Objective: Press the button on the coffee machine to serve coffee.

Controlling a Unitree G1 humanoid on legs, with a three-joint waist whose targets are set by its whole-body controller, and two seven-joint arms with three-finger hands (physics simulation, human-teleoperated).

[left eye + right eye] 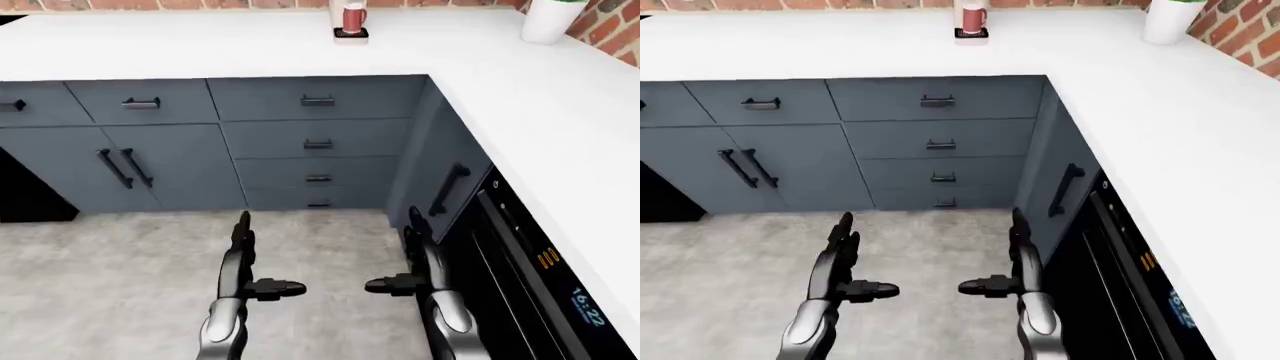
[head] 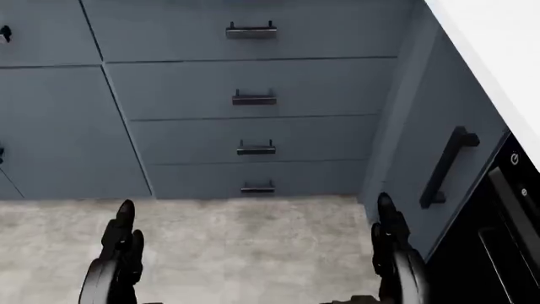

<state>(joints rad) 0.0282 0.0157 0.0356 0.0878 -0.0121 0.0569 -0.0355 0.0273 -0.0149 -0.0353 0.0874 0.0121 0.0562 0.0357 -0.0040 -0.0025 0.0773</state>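
Left-eye view shows me a white counter (image 1: 230,45) that bends round a corner at the top right; at its far edge, by the brick wall (image 1: 180,4), I see a red mug (image 1: 354,16) on a small dark tray (image 1: 351,33); that tray is the bottom of the coffee machine, and the rest of the machine is cut off by the top of the view, so I cannot see the button; a white pot (image 1: 552,19) stands in the counter's top right corner, well apart from the mug.

Under the counter's near edge are grey-blue drawers (image 1: 318,139) with dark handles, one above the other, and cupboard doors (image 1: 150,166) to their left; under the counter's right side is a black oven (image 1: 535,289) with small lit numbers; the floor (image 1: 110,277) is pale grey.

My left hand (image 1: 243,259) and my right hand (image 1: 418,259) are both low in the view, over the floor, far from the mug; each hand has its long fingers pointing up and its thumb sticking out toward the other hand, so the fingers are spread apart and hold nothing; the two hands are side by side with a gap between them; the right hand is just beside the oven's edge.
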